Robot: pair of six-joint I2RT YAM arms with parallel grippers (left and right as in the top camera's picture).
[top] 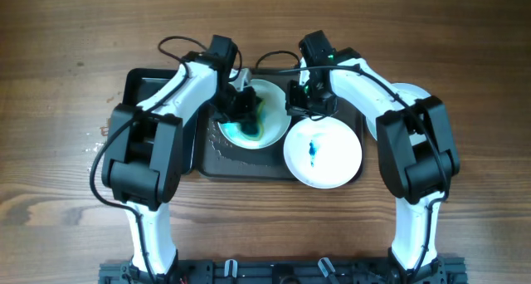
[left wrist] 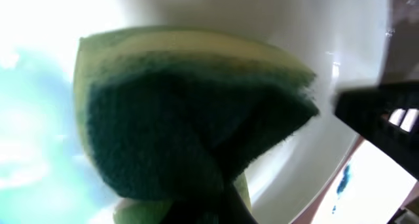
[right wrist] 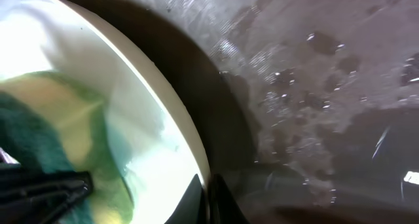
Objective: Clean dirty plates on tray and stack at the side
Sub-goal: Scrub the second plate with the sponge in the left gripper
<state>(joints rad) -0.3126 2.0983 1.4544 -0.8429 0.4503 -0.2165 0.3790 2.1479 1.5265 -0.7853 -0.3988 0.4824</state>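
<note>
Grey tray (top: 220, 161) on a wooden table (top: 465, 35).
Nearest, a blue-streaked plate (top: 323, 151) sits at its front edge; behind it the left jaws clamp a green sponge (left wrist: 190, 119) against the smeared plate (top: 275, 95), the right jaws pinched on its rim.

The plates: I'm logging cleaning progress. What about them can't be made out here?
Third plate, overhead: mostly under the right arm, centre hidden.
Scrubbed plate, overhead: centre covered by sponge and left gripper; left wrist view blurred.
Right gripper, right wrist view: fingers cut off by the bottom edge; grip on the rim unclear.
</note>
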